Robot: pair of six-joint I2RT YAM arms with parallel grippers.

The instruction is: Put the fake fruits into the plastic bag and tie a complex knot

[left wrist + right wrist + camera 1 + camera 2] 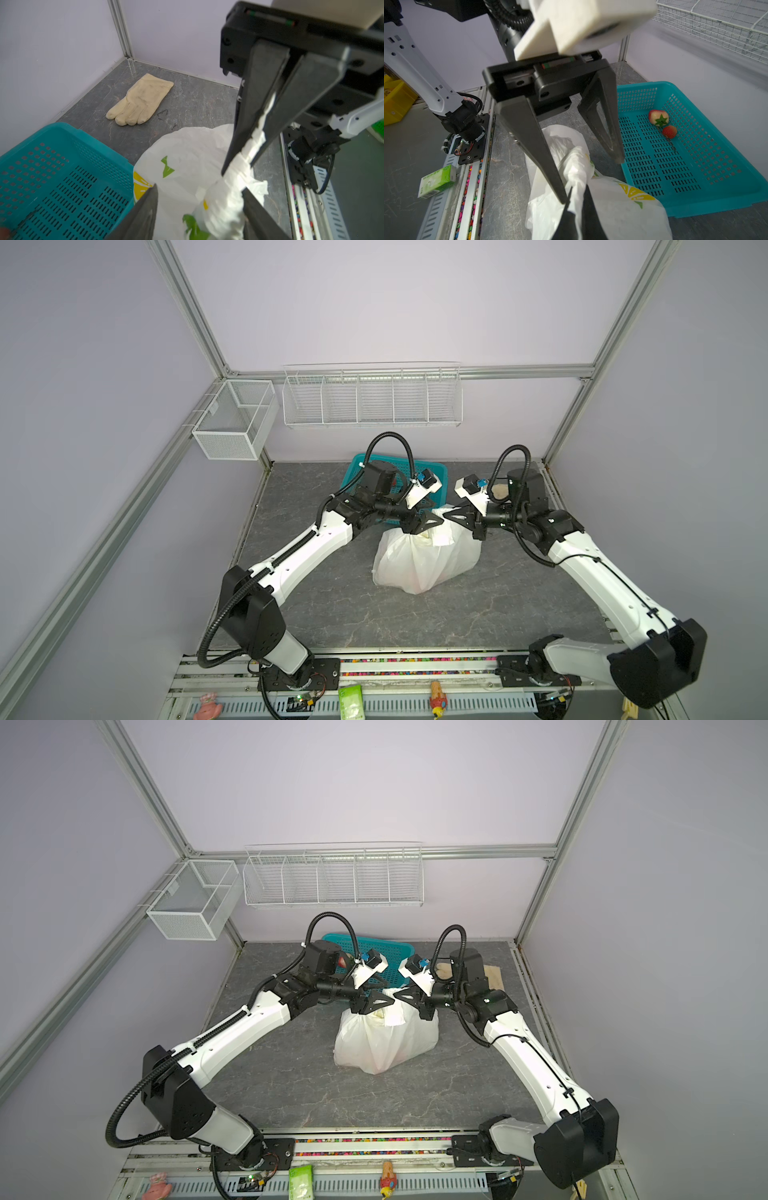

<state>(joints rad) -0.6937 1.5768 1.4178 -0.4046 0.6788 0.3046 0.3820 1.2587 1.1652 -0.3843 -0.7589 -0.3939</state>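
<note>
In both top views the plastic bag (428, 562) (386, 1042) sits midway on the surface (374, 626), just near of the teal basket (395, 952).

Left wrist view: the right gripper (238, 169) pinches the bag's twisted handle (228, 199) in its jaws.

Right wrist view: the left gripper (591, 180) has its jaws spread, the handle between them. Two fruits (658, 118) (669, 131) lie in the far basket.

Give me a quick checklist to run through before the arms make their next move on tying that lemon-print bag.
1. Grip of the right gripper on the twisted neck of the plastic bag: ok, shut on it.
2. Grip of the left gripper on the twist: not ok, its jaws stand apart on either side.
3. Everything bagged: not ok, a strawberry and a red fruit lie in the teal basket.
4. Knot finished: cannot tell.
5. Bag resting on the table: ok.
</note>
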